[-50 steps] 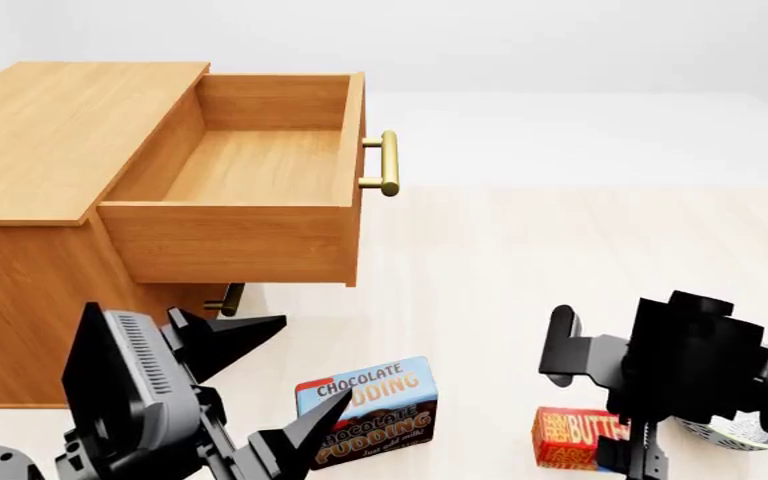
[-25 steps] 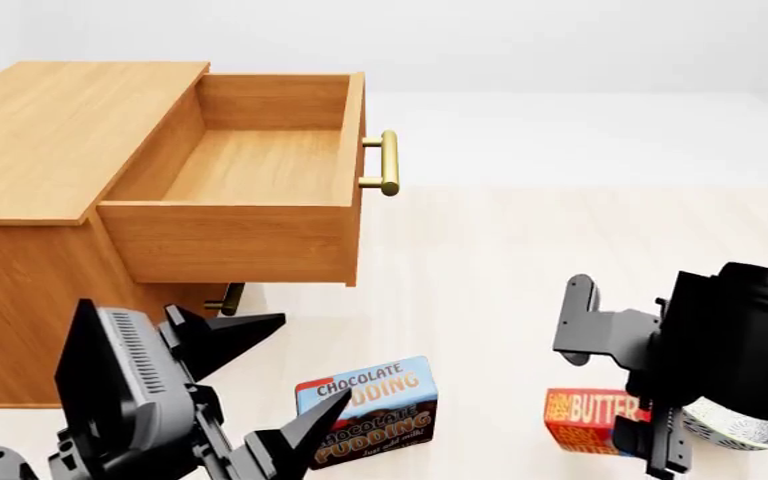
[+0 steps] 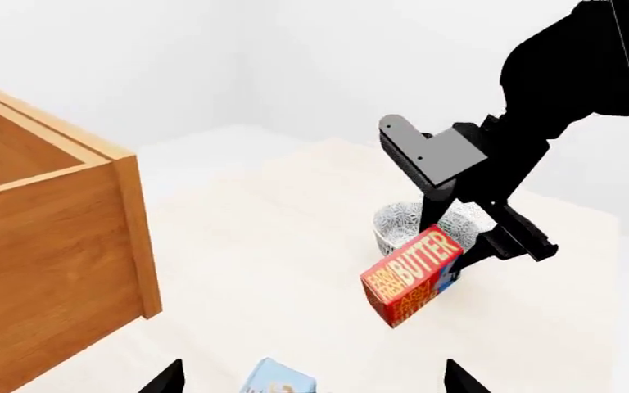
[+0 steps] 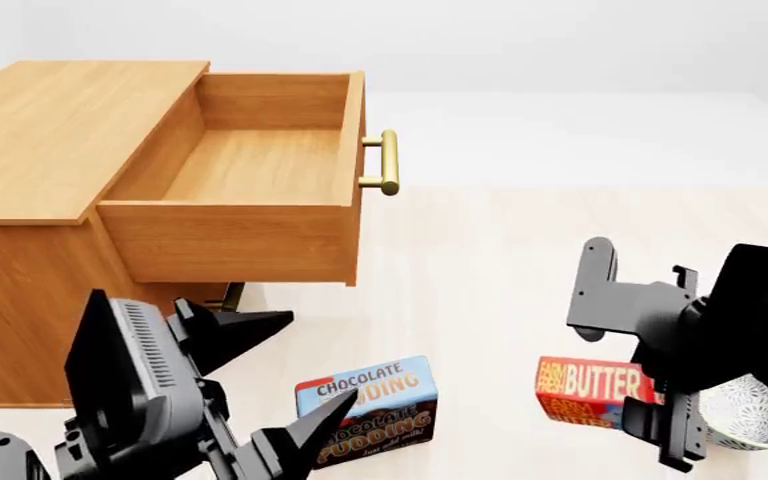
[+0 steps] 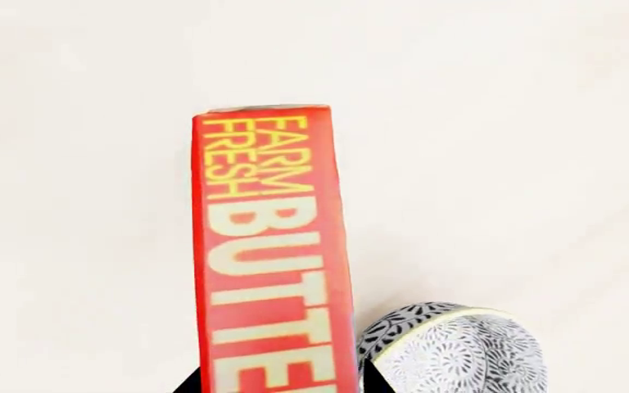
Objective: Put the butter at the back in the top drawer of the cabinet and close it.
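The butter (image 4: 587, 390), a small red-orange box with yellow lettering, is held in my right gripper (image 4: 638, 402), which is shut on its sides. In the left wrist view the butter (image 3: 411, 280) hangs tilted just above the pale surface under the right gripper (image 3: 462, 250). The right wrist view shows the butter (image 5: 276, 246) running out from between the jaws of the right gripper (image 5: 279, 385). The top drawer (image 4: 244, 165) of the cabinet (image 4: 44, 130) stands pulled out, its wood interior bare. My left gripper (image 4: 288, 375) is open and holds nothing, low at the left near the cabinet.
A chocolate pudding box (image 4: 373, 405) stands between the two arms, close to the left fingers. A patterned bowl (image 4: 755, 415) sits to the right of the butter. The drawer's brass handle (image 4: 387, 162) sticks out toward the right. A lower drawer handle (image 4: 231, 298) shows under the open drawer.
The right gripper has risen with the butter, which now sits higher and slightly further from the bowl. The left arm has barely shifted.
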Motion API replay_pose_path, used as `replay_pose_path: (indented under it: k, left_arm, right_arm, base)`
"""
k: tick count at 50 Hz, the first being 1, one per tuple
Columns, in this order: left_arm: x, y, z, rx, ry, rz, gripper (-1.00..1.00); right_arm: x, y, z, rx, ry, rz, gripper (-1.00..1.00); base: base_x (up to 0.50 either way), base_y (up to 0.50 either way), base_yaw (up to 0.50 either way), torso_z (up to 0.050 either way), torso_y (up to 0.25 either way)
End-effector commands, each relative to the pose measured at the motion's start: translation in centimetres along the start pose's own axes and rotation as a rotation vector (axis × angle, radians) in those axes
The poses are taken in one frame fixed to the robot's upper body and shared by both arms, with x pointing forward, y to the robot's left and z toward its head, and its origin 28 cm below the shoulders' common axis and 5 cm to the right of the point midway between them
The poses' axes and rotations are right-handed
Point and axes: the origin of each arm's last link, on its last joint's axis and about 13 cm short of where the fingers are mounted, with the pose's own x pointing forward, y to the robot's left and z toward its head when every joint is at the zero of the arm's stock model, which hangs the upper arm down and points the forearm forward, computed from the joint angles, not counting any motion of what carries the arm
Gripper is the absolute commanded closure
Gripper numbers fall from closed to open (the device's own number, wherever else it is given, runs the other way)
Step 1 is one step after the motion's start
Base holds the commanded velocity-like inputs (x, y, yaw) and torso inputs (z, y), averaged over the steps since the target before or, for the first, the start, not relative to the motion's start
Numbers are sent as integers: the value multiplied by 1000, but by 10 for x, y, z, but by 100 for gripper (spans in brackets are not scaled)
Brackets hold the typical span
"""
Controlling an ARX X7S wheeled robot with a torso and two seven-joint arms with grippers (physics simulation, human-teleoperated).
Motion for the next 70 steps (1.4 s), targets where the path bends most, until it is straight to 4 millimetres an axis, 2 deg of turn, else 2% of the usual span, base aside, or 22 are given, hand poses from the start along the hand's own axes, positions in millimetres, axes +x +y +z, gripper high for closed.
replay_pose_path:
  k: [1, 17, 32, 45, 50, 70]
  left_arm:
    - [6, 5, 15, 34, 45, -78, -100]
    - [22, 21, 54, 121, 159, -181, -100]
    - [37, 34, 77, 159, 228, -257, -100]
    - [51, 45, 84, 195, 274, -337, -100]
    - [53, 43, 84, 216, 297, -392, -100]
    - [59, 41, 87, 241, 320, -436, -100]
  right_arm:
    - [-32, 5, 3, -35, -57, -84, 100]
    - [-70, 16, 17, -100, -104, -145, 100]
    - [-87, 23, 33, -142, -138, -141, 100]
    - [-95, 29, 46, -196, -165, -153, 100]
    - [-98, 33, 52, -215, -168, -144, 100]
    - [-107, 44, 67, -276, -217, -130, 100]
  base:
    - [0, 0, 0, 0, 0]
    - [0, 0, 0, 0, 1]
    - [0, 0, 0, 1, 0]
    - [0, 0, 0, 0, 1]
    - [0, 0, 0, 0, 0]
    - [0, 0, 0, 1, 1]
